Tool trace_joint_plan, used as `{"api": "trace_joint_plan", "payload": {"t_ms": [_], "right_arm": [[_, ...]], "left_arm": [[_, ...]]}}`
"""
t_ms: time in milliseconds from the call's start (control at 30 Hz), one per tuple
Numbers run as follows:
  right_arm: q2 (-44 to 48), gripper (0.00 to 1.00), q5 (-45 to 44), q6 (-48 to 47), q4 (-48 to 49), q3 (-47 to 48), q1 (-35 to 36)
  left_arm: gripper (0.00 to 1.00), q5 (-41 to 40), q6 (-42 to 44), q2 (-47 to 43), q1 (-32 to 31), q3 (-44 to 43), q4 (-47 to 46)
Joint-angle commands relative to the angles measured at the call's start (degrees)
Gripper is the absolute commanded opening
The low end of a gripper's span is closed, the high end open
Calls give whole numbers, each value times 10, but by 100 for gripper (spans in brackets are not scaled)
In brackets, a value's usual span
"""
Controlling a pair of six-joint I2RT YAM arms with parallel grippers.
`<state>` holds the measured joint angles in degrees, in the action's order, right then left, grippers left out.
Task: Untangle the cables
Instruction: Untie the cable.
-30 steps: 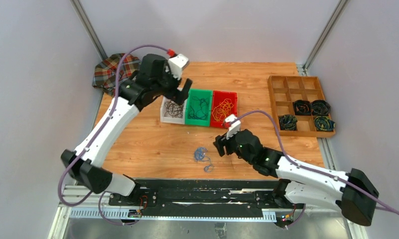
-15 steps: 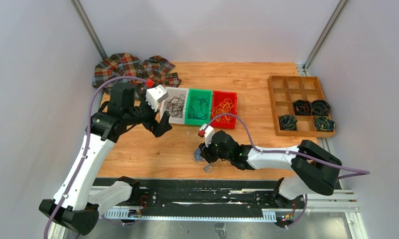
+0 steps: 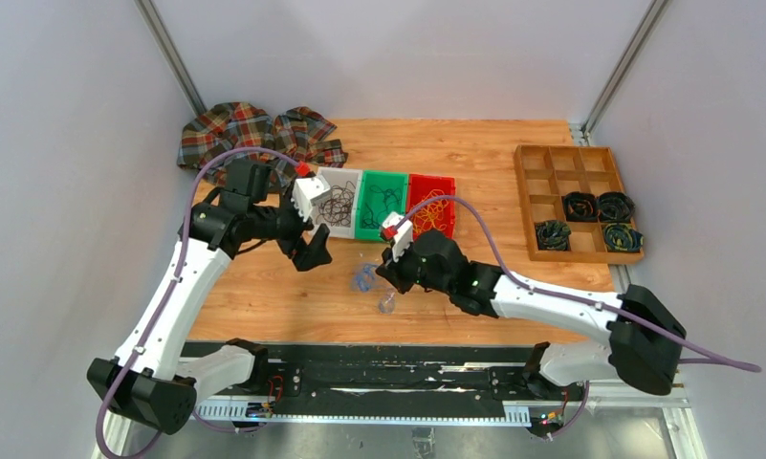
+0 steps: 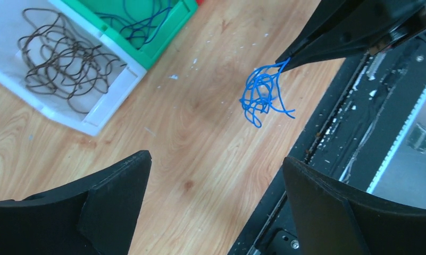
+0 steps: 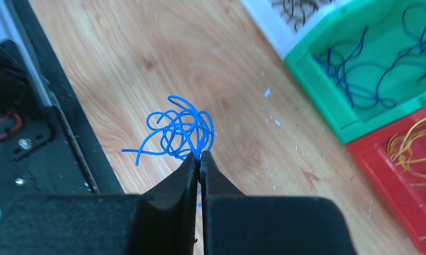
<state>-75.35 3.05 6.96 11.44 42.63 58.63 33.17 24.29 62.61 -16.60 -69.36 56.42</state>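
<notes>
A small tangle of blue cables [image 5: 181, 129] hangs above the wooden table, pinched at its near side by my right gripper [image 5: 200, 155], which is shut on it. In the top view the blue cables [image 3: 364, 279] are in front of the green bin, at the tip of the right gripper [image 3: 383, 273]. The left wrist view shows the same clump [image 4: 262, 95] dangling from the right fingertips [image 4: 293, 56]. My left gripper [image 4: 216, 159] is open and holds nothing. It hovers left of the clump, in front of the white bin [image 3: 333, 233].
Three bins stand side by side: the white one with dark loops, a green bin [image 3: 379, 238] with dark blue loops, a red bin [image 3: 436, 179] with yellow-orange loops. A wooden compartment tray [image 3: 551, 163] with coiled bundles is at right. A plaid cloth [image 3: 254, 134] lies back left.
The right gripper moved left onto the blue clump, shut on it and lifted it toward the bins. The left arm swung back from over the bins to in front of the white bin.
</notes>
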Motion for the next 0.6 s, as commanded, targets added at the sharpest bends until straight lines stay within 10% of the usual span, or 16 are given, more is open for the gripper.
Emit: {"api": "trace_joint_plan", "payload": {"t_ms": [0,567], "right_arm": [[42,1,38,2,-19,31,1],[40,1,124,115,32,81,-2]], "left_arm": [[100,83,28,10,4,16,5],[59,247,105,10,-34,82,5]]}}
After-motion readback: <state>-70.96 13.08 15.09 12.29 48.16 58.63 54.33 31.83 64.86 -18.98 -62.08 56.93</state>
